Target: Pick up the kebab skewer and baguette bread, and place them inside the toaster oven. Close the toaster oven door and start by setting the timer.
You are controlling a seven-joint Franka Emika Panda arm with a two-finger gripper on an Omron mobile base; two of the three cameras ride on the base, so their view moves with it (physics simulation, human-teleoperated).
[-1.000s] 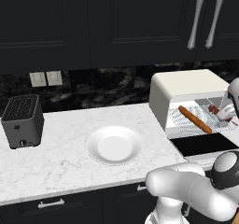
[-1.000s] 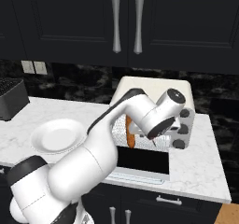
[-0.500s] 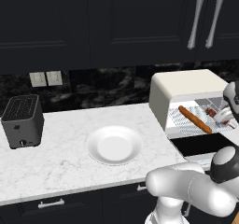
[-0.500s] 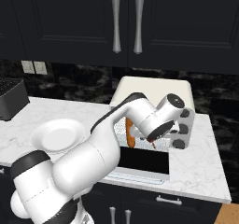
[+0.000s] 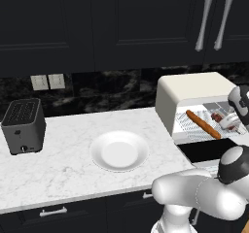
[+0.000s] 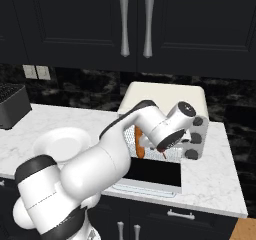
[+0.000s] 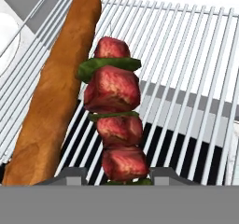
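On the marble counter under dark cabinets, inside the cream-white boxy toaster oven (image 5: 194,93), the gripper (image 7: 116,177) is clamped on the chunky red-brown kebab skewer (image 7: 114,113), which points straight out from the fingertips over the silver wire rack (image 7: 186,78), roughly parallel and just beside the long smooth orange-brown baguette (image 7: 56,87) already lying there.

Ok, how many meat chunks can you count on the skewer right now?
4, stacked along the skewer in the hand view: one at the top beside the baguette, a large one below it, then two smaller ones down to the gripper. More may sit hidden below the fingertips.
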